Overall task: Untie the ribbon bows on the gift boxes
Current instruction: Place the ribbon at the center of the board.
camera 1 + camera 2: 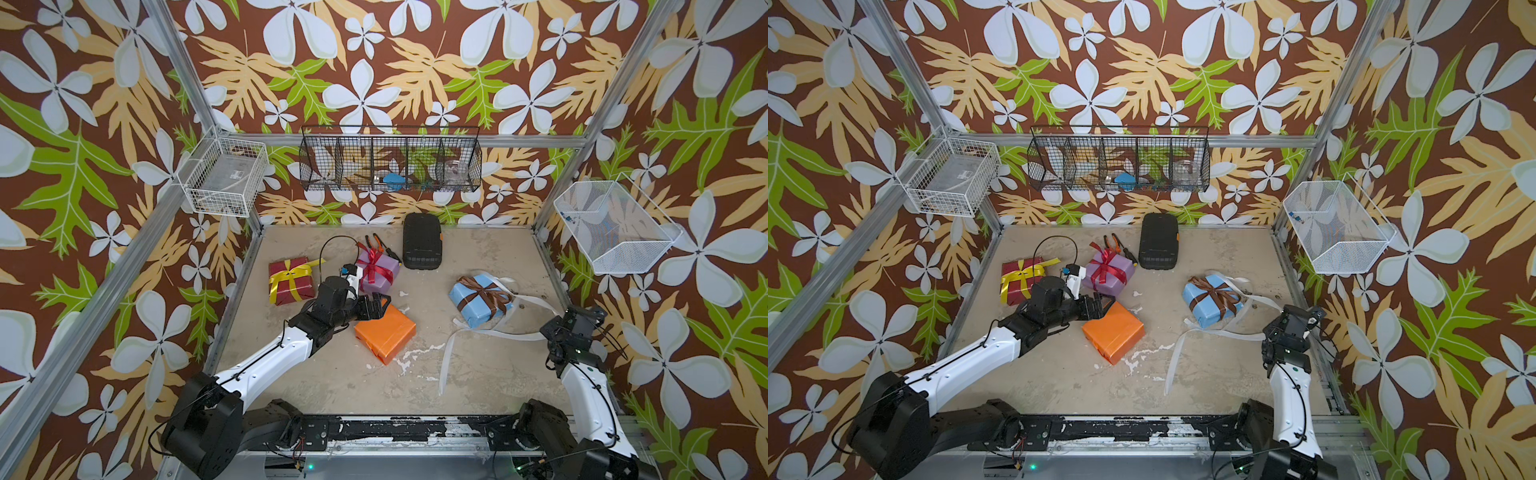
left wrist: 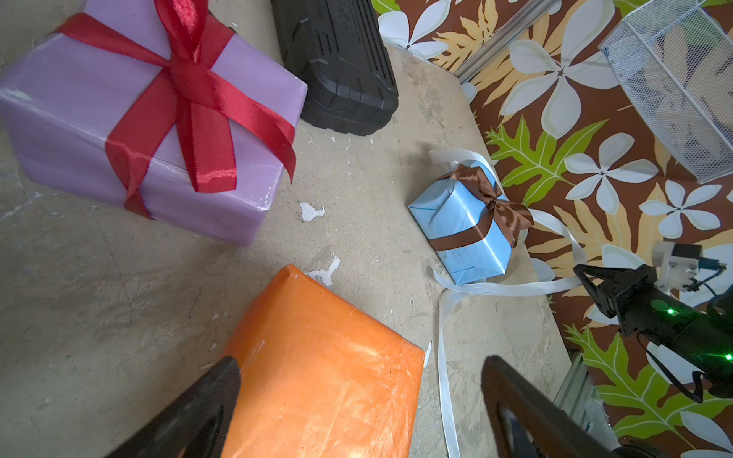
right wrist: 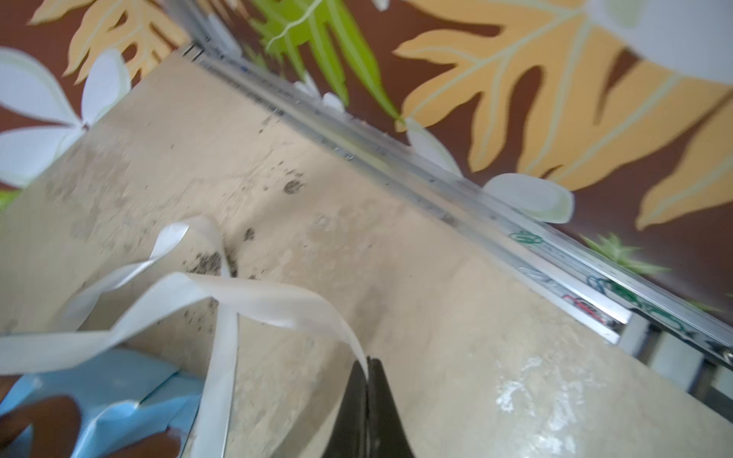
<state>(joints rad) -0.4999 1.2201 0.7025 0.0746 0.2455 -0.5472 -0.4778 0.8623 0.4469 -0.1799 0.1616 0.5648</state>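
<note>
One untied white ribbon, seemingly pinched by right end effector.

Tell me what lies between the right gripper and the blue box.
The white ribbon: pinched in the right gripper, it loops toward the blue box, clearest in the right wrist view.

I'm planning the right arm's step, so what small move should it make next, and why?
Probably open the right gripper and drop the white ribbon: it already lies loose on the table, off the bare orange box, while the jaws pinch its end.
</note>
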